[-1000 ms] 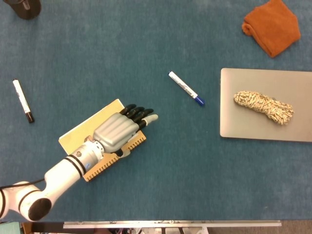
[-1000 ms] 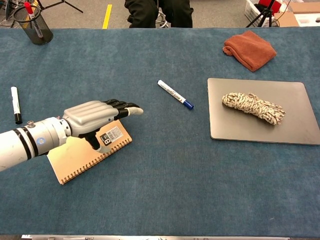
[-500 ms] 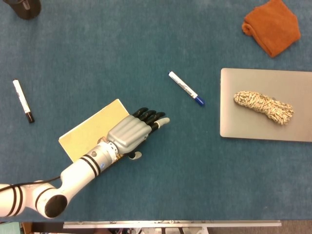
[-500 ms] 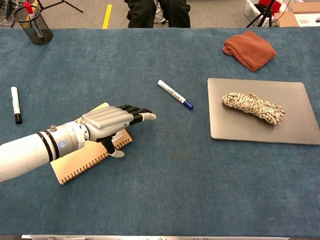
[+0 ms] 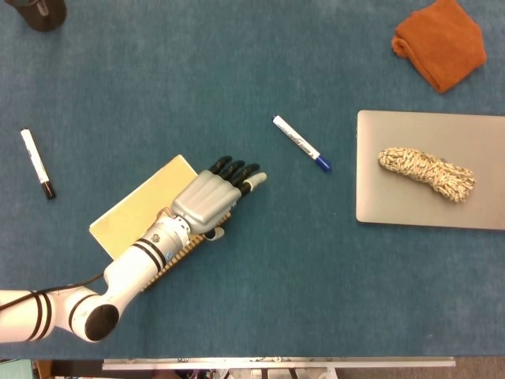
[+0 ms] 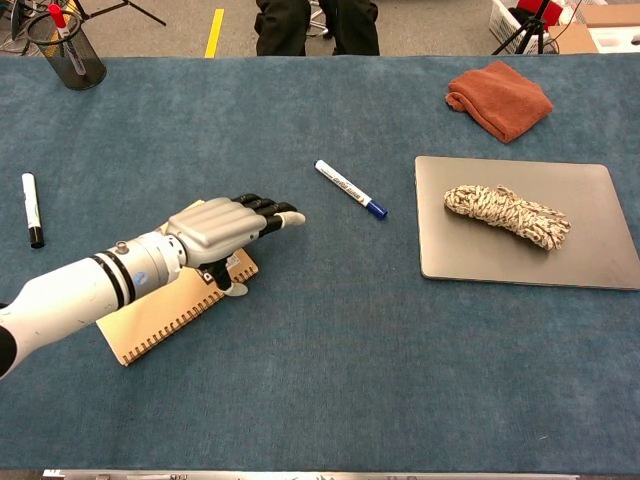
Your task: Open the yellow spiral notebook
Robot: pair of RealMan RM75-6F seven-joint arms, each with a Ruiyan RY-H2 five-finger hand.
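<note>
The yellow spiral notebook (image 5: pixel 136 209) (image 6: pixel 158 310) lies closed on the blue table, left of centre, its spiral edge facing the table's near side. My left hand (image 5: pixel 209 201) (image 6: pixel 222 228) rests palm down over the notebook's right corner, its dark fingertips (image 5: pixel 237 167) reaching past the corner over bare cloth. The thumb (image 6: pixel 232 288) points down beside the spiral edge. Nothing shows in the hand's grasp. The forearm covers much of the spiral binding in the head view. My right hand is in neither view.
A blue-capped marker (image 5: pixel 301 143) lies right of the hand. A black-capped marker (image 5: pixel 37 163) lies at the far left. A grey laptop (image 5: pixel 394 205) bears a rope bundle (image 5: pixel 426 172) on the right. An orange cloth (image 5: pixel 439 43) sits back right, a pen cup (image 6: pixel 64 45) back left.
My left hand moved right over the notebook's corner, then drew back a little toward the far side. The notebook has shifted slightly to the left under it.
</note>
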